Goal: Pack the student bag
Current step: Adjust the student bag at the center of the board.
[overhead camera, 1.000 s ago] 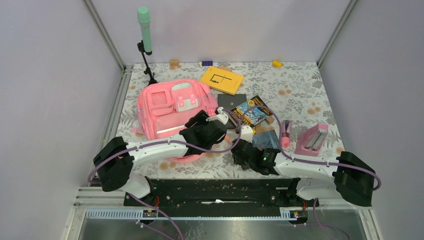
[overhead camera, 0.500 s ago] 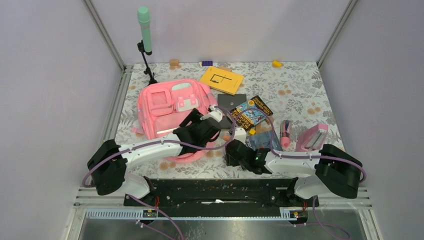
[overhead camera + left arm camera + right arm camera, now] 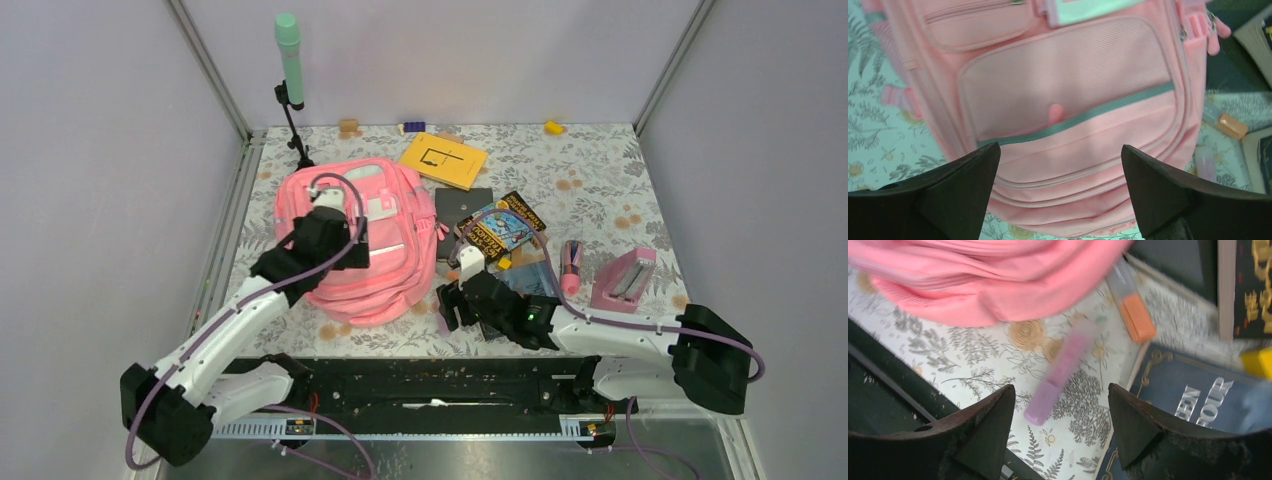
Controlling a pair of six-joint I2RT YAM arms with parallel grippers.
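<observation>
The student bag is a large pink backpack lying front up at the left of the table. In the left wrist view the student bag fills the frame, its grey strip across the front pocket. My left gripper hovers above it, open, and nothing sits between the left gripper fingers. My right gripper is low by the bag's near right corner. The right gripper is open over bare tablecloth, with a purple highlighter just beyond its fingers.
An orange highlighter and a blue book lie right of the bag. A yellow book, black notebook, comic book, pink marker and pink pencil case lie further out. A green microphone stands at the back left.
Both grippers opened wide. The left arm swung from the bag's near right edge up and left over its front. The bag still lies in about the same place. The right gripper shifted slightly left.
</observation>
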